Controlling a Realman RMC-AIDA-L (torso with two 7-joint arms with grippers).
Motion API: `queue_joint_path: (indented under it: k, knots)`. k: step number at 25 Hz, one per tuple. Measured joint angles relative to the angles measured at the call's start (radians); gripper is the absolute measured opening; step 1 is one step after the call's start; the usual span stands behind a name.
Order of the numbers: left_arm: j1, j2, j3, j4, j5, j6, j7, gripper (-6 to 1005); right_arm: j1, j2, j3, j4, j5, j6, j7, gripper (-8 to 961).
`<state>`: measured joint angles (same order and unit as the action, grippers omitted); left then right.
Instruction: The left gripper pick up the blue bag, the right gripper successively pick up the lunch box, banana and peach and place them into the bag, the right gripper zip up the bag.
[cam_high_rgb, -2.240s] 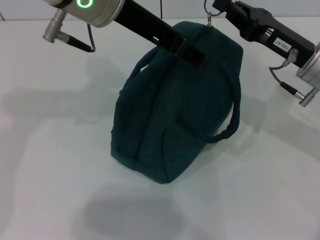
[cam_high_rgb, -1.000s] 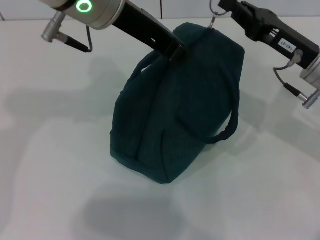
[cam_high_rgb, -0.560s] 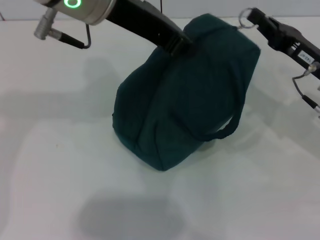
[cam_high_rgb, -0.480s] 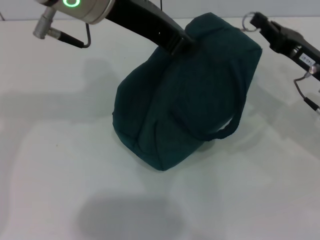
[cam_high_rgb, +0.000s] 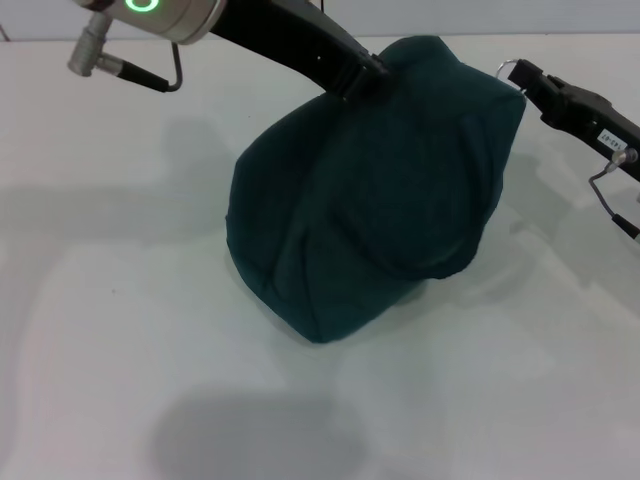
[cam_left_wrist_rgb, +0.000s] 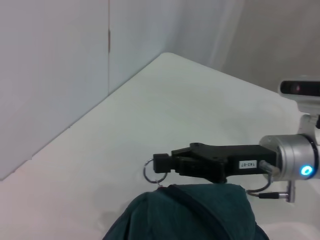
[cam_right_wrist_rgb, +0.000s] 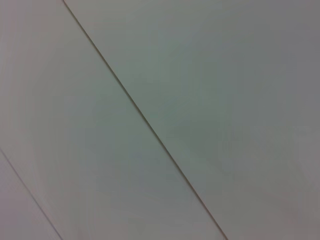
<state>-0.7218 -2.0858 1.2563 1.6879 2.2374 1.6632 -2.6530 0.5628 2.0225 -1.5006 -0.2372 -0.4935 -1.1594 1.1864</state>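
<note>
The left hand (cam_high_rgb: 365, 78) reached in from the upper left, closed. The right hand (cam_high_rgb: 528, 82) came from the right side, closed too.

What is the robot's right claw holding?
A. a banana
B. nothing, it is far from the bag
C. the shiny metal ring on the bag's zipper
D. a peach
C: the right claw is pinched on the metal ring pull at the top corner of the blue bag; no fruit shows.
</note>
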Motion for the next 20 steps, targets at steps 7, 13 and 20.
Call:
queue_joint_path:
  k: [7,13,20]
  knots:
    - [0.035,0.002,0.000,-0.008,0.035,-0.063,0.017,40,-0.022,-0.004,0.022,-0.005,0.010,-0.068,-0.002,38]
    - [0.038,0.000,-0.034,-0.084,0.058,-0.097,0.007,47,-0.055,-0.006,0.044,-0.005,0.012,-0.100,-0.004,136]
    - [0.061,-0.002,-0.051,-0.117,0.026,-0.135,0.046,127,-0.073,-0.010,0.042,-0.005,0.005,-0.106,-0.005,316]
